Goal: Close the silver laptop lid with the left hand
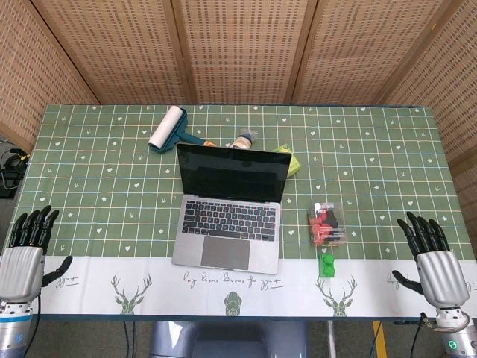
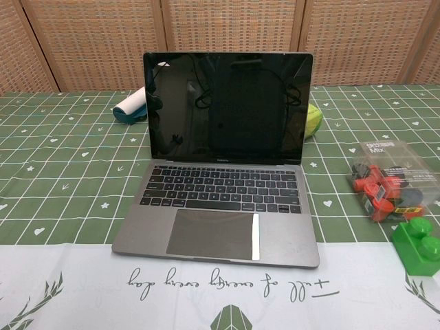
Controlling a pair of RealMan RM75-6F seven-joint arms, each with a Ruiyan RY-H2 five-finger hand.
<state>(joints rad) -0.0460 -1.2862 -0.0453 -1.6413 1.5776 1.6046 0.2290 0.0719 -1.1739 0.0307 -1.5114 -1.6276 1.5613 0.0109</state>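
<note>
Nothing done yet: the silver laptop (image 1: 229, 211) sits fully open on the green checked counter (image 1: 89, 171). Left hand (image 1: 24, 253) is empty, fingers spread, well away from the lid.

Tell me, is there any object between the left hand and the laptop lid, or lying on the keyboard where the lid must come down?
Nothing visible. The left hand hovers open above the table's near left corner, with only bare tablecloth between it and the silver laptop. The keyboard and trackpad carry nothing, so the lid can fold down freely.
</note>
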